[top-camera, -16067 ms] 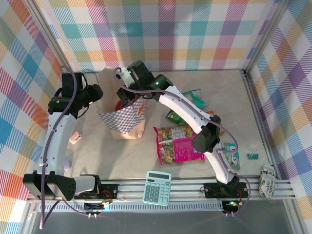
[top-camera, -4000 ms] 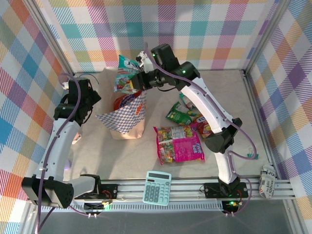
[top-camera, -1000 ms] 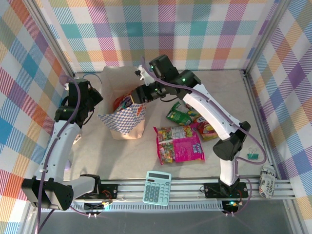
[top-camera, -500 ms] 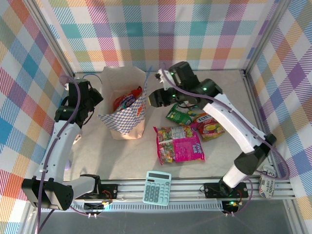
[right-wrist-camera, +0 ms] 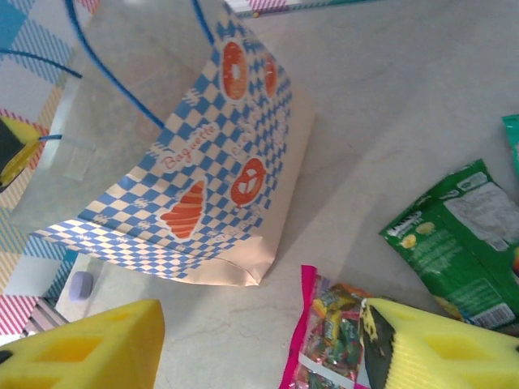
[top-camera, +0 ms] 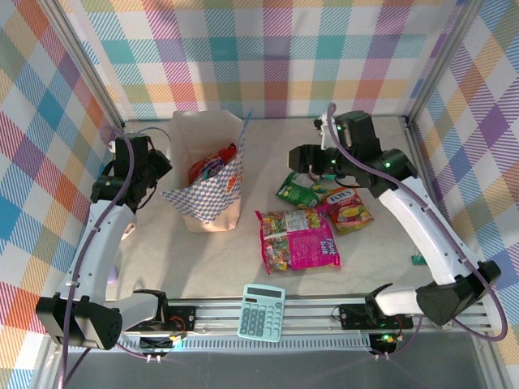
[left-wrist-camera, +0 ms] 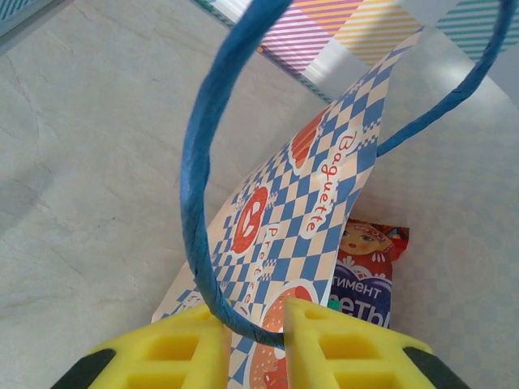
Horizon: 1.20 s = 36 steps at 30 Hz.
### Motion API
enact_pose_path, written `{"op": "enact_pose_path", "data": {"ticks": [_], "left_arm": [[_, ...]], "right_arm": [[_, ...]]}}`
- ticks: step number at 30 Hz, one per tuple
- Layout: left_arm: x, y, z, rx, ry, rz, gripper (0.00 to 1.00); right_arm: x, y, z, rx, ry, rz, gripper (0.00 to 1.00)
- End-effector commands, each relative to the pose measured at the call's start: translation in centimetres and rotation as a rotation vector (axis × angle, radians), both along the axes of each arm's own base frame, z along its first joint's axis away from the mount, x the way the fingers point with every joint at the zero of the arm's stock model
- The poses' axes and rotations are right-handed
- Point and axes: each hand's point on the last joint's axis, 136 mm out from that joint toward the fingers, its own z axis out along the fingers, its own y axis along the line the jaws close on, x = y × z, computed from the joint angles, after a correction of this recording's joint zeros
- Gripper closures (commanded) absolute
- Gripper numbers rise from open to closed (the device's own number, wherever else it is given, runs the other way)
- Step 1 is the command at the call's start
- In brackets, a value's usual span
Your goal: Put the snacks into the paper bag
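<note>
The paper bag (top-camera: 212, 201) stands open at the left middle of the table, with red and purple snacks (top-camera: 212, 165) showing in its mouth. My left gripper (top-camera: 156, 165) is at the bag's left rim, shut on its blue cord handle (left-wrist-camera: 197, 212); the cord runs between the yellow fingers (left-wrist-camera: 340, 344). My right gripper (top-camera: 302, 157) hangs open and holds nothing, to the right of the bag, above a green packet (top-camera: 297, 193). A red-orange packet (top-camera: 350, 207) and a big magenta packet (top-camera: 298, 239) lie flat nearby. In the right wrist view the wide-apart gripper (right-wrist-camera: 259, 348) frames the bag (right-wrist-camera: 212, 154) and the magenta packet (right-wrist-camera: 328, 344).
A pale teal calculator (top-camera: 261, 312) lies at the front edge by the metal rail. A small pink object (top-camera: 123, 231) sits beside the left arm. Checked walls close in the table on three sides.
My right gripper has drawn back from the bag's mouth to the right and opened wider. The left gripper stays on the cord handle.
</note>
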Motion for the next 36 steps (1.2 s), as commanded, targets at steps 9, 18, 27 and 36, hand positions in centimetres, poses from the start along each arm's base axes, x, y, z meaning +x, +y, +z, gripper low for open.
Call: {"op": "enact_pose_path", "data": {"ticks": [9, 18, 27, 36], "left_arm": [[-0.8, 0.3, 1.0, 0.011, 0.007, -0.005, 0.76], [-0.8, 0.4, 0.6, 0.029, 0.030, -0.005, 0.74], [-1.0, 0.8, 0.3, 0.058, 0.049, 0.003, 0.73], [-1.2, 1.0, -0.5, 0.071, 0.081, 0.004, 0.73]], "right_arm": [[0.5, -4.5, -0.3, 0.054, 0.034, -0.157, 0.21], [2.6, -7.4, -3.0, 0.233, 0.138, -0.275, 0.11], [3.7, -10.2, -5.4, 0.225, 0.153, -0.388, 0.01], [4.9, -12.1, -9.4, 0.163, 0.224, -0.467, 0.01]]}}
